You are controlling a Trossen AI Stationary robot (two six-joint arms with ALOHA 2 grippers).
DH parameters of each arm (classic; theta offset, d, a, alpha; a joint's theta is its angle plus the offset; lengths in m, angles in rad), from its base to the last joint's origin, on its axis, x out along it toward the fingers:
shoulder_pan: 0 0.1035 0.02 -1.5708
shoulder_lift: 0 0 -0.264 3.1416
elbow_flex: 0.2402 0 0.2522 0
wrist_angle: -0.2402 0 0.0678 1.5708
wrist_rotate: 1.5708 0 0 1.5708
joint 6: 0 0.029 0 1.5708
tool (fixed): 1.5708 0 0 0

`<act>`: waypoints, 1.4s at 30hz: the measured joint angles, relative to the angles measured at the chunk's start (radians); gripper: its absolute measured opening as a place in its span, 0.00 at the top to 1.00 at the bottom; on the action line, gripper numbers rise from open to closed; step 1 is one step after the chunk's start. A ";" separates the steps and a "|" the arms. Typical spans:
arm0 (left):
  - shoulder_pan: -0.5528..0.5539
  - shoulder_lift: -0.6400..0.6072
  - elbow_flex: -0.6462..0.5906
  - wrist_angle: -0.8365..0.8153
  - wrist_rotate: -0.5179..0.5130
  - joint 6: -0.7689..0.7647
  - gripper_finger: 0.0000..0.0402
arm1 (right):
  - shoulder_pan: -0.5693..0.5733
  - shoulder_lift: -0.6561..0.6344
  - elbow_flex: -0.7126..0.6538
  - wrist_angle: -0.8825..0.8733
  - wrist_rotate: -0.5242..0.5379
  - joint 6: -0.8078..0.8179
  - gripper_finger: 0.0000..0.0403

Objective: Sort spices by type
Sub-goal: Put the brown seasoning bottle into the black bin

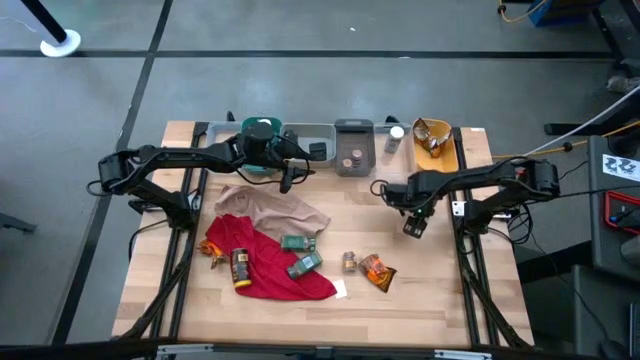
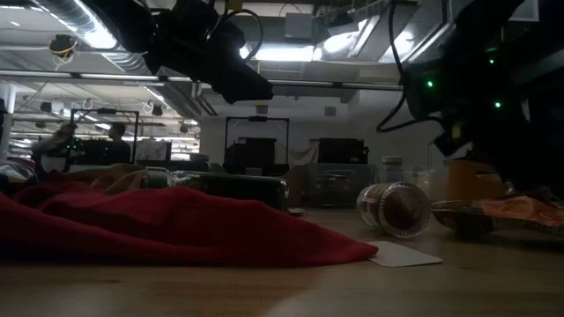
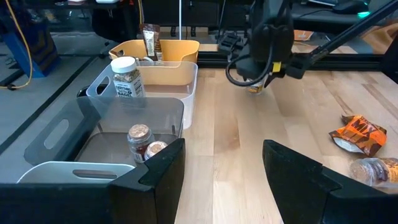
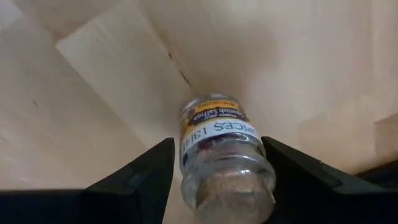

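The right gripper (image 4: 214,171) has a small glass jar (image 4: 225,158) (cork end toward the wrist) between its open fingers, not yet gripped, on the table (image 4: 93,74).

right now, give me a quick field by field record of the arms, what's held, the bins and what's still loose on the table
left gripper: open, empty, up by the back row of bins
right gripper: part open around a small glass jar on the table, not yet gripping it
grey bin: two small brown jars inside
white bin: one white-capped jar
yellow bin: a dark packet upright inside
still loose: orange packet, small jar, green boxes, all near the red cloth
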 joint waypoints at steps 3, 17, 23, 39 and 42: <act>0.000 0.000 0.000 0.000 0.000 -0.004 0.51 | 0.000 0.000 -0.018 0.022 -0.023 0.000 0.41; 0.000 0.000 0.000 0.001 0.000 -0.013 0.51 | 0.000 0.000 -0.009 0.022 -0.060 -0.002 0.53; 0.000 0.000 0.000 0.002 -0.003 -0.013 0.51 | 0.000 0.000 0.057 0.087 -0.060 -0.006 0.53; 0.000 0.000 0.000 0.016 -0.004 -0.011 0.51 | -0.067 0.035 0.457 0.325 0.091 -0.358 0.53; 0.000 0.000 0.000 0.029 -0.004 -0.020 0.51 | -0.127 0.072 0.508 0.332 0.091 -0.438 0.53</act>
